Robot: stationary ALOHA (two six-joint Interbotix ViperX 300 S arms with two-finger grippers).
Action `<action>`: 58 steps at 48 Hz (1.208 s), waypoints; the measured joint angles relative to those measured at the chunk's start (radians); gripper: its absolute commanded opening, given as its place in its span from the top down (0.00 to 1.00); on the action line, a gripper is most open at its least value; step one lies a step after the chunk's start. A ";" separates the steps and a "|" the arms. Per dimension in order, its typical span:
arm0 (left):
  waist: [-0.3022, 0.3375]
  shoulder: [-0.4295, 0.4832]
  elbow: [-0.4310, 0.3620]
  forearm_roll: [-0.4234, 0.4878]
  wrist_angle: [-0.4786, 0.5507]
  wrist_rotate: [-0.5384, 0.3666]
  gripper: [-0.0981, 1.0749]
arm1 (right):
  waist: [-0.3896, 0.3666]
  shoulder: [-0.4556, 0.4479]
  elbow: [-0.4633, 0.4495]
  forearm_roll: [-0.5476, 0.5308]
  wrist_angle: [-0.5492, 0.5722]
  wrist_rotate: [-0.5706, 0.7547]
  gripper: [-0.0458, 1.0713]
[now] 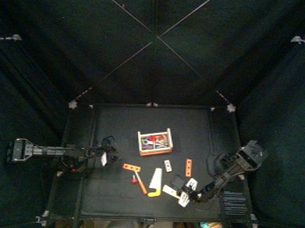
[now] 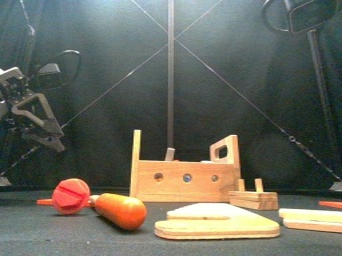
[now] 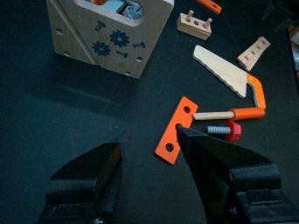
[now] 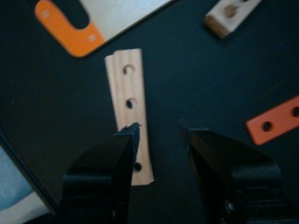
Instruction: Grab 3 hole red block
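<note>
The 3 hole red block is a flat orange-red bar lying on the black table; it also shows in the top view, left of middle. My left gripper is open just short of the bar's near end, not touching it, and shows in the top view. My right gripper is open and empty above a pale wooden strip with holes; in the top view it is at the front right.
A wooden box stands mid-table. A saw with an orange handle and a red-headed bolt lie beside the bar. Another short orange-red piece and pale wooden pieces lie at the front right.
</note>
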 measured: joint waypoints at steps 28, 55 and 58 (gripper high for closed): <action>0.000 -0.021 -0.015 0.002 0.000 0.002 0.19 | -0.227 -0.061 0.133 0.097 0.124 0.295 0.16; 0.000 -0.023 -0.005 0.000 0.000 0.002 0.19 | -0.278 0.014 0.210 0.192 0.029 0.342 0.05; -0.002 -0.023 -0.006 0.002 0.000 0.002 0.19 | -0.296 0.011 0.230 0.199 -0.026 0.351 0.05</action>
